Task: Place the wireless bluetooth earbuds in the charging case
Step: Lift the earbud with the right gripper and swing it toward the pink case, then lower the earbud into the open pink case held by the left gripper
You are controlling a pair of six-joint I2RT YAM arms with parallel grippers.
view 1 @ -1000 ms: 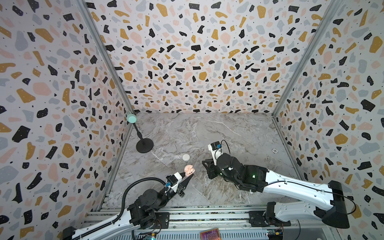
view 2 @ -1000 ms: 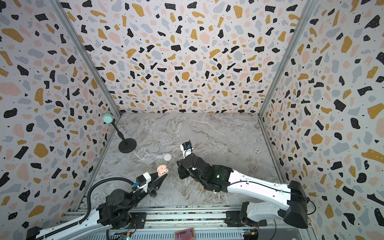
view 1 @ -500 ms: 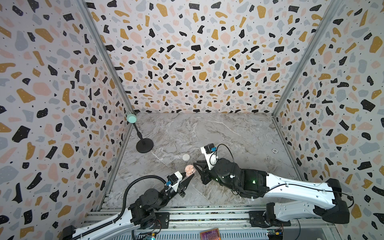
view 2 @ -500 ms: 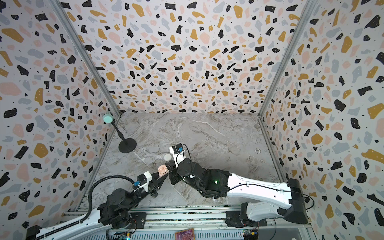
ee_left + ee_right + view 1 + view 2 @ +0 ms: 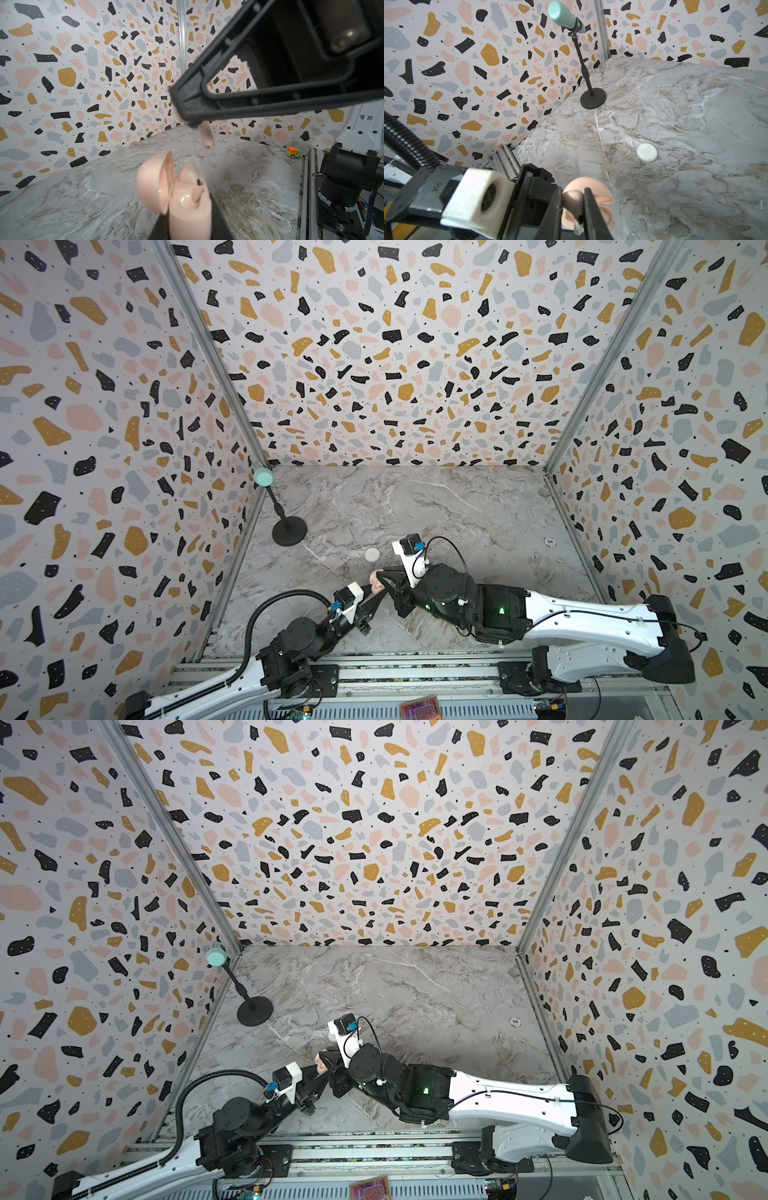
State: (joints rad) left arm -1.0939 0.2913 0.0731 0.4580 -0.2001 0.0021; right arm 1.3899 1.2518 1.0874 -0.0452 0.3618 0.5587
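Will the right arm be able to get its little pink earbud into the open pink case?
Probably yes. The left tool holds the case with its lid swung open, and the earbud in the right tool hangs close above it with nothing between. A second earbud already sits inside.

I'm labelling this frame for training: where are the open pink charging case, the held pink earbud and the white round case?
pink charging case (image 5: pixel 188 214): left wrist view, front of its body.
pink earbud (image 5: pixel 206 135): left wrist view, its hanging stem.
white round case (image 5: pixel 646 152): right wrist view, middle of its top.
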